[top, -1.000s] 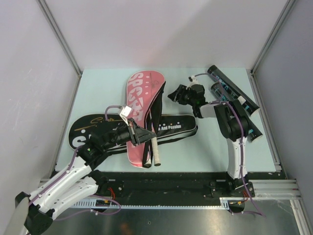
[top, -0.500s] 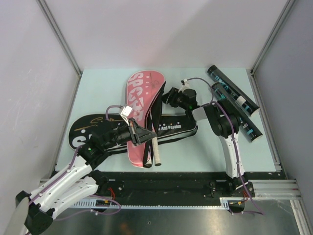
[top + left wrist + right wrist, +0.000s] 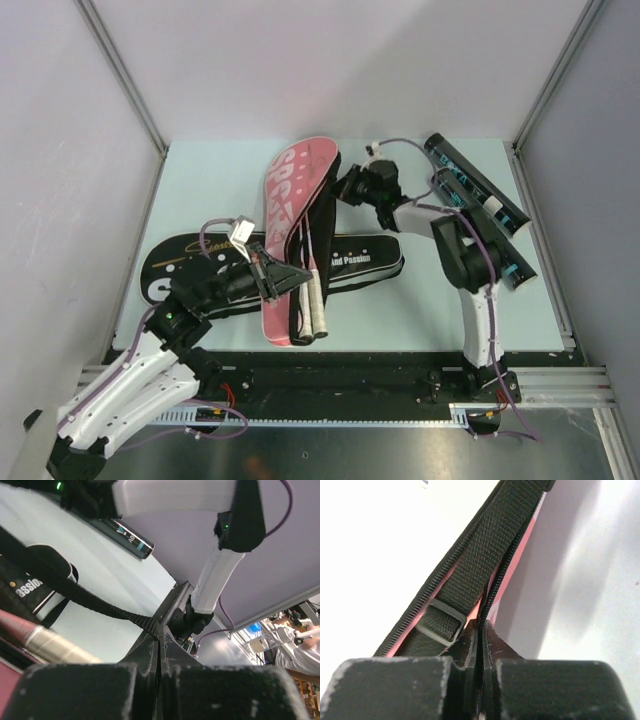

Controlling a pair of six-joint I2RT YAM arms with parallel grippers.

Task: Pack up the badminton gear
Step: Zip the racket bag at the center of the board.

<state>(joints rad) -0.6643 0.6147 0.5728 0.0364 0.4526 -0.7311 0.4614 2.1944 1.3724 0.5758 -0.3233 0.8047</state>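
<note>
A pink racket cover (image 3: 284, 205) lies across a black racket cover (image 3: 190, 262), with pale racket handles (image 3: 316, 305) sticking out of its near end. My left gripper (image 3: 303, 273) is shut on the cover's black strap (image 3: 100, 605), which runs out of the jaws (image 3: 159, 639) over the table; a pale handle (image 3: 55, 647) lies just below it. My right gripper (image 3: 346, 185) is at the pink cover's far right edge, shut on its zipper edge (image 3: 496, 582) beside the strap and buckle (image 3: 440, 625). No shuttlecocks are in view.
Two long dark tubes with teal print (image 3: 482, 192) (image 3: 515, 266) lie at the right of the table, partly under my right arm. One tube (image 3: 127, 537) also shows in the left wrist view. Grey walls close off the table on three sides.
My right gripper swung left to the pink cover's edge and shut on its zipper edge. The cover's far end shifted to the right. My left gripper stayed shut on the strap.
</note>
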